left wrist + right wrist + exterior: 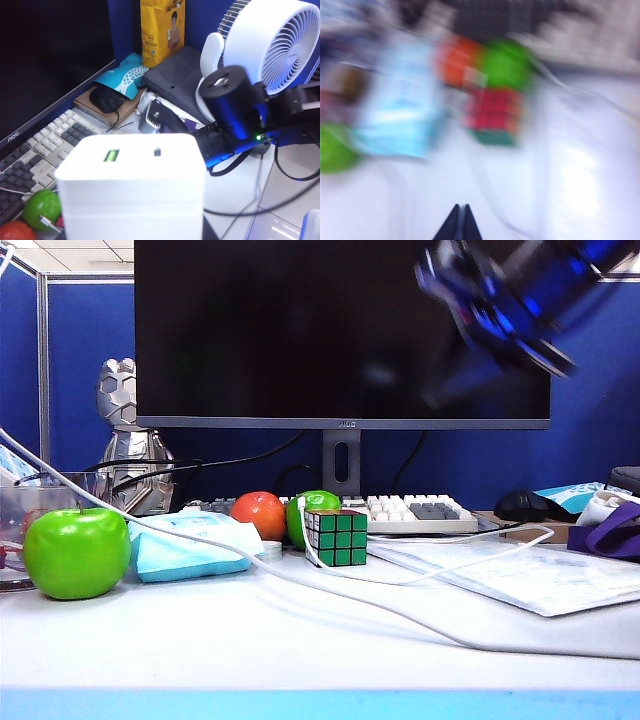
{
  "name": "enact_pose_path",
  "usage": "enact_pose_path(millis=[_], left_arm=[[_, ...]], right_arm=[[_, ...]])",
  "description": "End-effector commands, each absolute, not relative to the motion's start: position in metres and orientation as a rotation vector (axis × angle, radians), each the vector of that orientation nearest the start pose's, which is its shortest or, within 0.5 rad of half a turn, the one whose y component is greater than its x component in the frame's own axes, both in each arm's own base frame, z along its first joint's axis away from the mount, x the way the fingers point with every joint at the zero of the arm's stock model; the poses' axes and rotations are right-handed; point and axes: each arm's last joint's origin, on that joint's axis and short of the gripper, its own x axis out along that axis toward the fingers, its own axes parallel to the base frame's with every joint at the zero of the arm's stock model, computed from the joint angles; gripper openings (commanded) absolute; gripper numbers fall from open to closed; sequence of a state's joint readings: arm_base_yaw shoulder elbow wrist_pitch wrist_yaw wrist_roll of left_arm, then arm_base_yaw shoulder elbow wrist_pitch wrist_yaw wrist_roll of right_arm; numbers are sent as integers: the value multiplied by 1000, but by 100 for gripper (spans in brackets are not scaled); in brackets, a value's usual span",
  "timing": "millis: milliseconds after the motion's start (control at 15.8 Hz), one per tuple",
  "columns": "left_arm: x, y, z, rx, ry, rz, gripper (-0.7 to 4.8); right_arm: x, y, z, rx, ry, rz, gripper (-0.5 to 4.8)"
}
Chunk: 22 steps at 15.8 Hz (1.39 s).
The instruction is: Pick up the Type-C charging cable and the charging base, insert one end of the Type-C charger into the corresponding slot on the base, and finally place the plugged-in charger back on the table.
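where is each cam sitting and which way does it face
Exterior: low at the white table's front edge, facing the black monitor; a blurred arm shows upper right.
Left wrist: behind the held white cube-shaped charging base, facing the right arm and white fan.
Right wrist: looks down past the shut right tool, blurred.
Shared: green-and-white Rubik's cube, exterior and right wrist.

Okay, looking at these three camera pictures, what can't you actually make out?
- Right wrist view: motion blur smears everything; only the shut right gripper reads.
- Left wrist view: the small white plastic charging base fills the foreground, hiding the left gripper's fingers; the grip cannot be confirmed.
- Exterior view: a blurred dark arm is cut off by the top edge; its gripper is unseen.
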<state>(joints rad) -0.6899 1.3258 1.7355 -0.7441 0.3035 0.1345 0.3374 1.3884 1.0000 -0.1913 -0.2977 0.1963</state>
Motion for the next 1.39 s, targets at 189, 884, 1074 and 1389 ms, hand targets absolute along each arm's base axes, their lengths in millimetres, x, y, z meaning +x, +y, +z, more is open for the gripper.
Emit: enact_pose_path(millis=[189,884,1074,1389], left_arm=[[184,-163,485,179,243,-1008,-6],[184,-162,484,184,257,-993,-6],[184,-162,484,185,261,-993,-6],[183,-162,483,187,271,-994,-6]], right_arm=[[286,132,241,-39,730,793,286],[298,147,177,-279,940,698,209],[301,148,149,-290,1042,689,111],[297,145,157,-314,1052,654,-1]])
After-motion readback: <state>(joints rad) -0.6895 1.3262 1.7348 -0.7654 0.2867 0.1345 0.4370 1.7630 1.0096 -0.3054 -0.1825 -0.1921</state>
